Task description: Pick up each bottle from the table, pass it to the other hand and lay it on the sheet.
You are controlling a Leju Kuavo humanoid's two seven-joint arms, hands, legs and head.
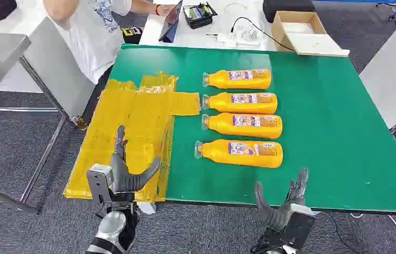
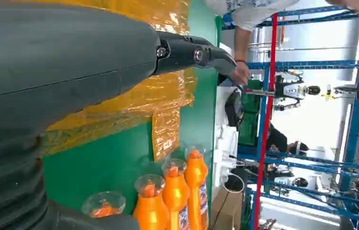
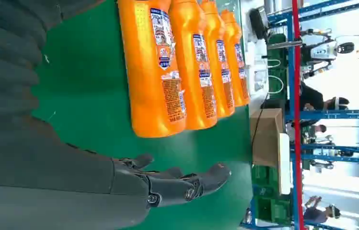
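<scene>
Several orange bottles lie side by side on the green table [image 1: 333, 137], caps pointing toward the yellow sheet [image 1: 132, 127]. The nearest bottle [image 1: 240, 153] [image 3: 156, 72] lies closest to me; the farthest bottle [image 1: 238, 79] is at the back. The left wrist view catches the clear caps of the bottles [image 2: 172, 191]. My left hand [image 1: 124, 172] hovers open over the near edge of the sheet, fingers spread. My right hand [image 1: 285, 203] is open at the table's front edge, just short of the nearest bottle, holding nothing.
A person in a white shirt [image 1: 95, 26] sits at the far left corner of the table. Behind the table are a cardboard box [image 1: 304, 32], cables and a tablet [image 1: 172, 21]. A grey table [image 1: 0, 58] stands at left.
</scene>
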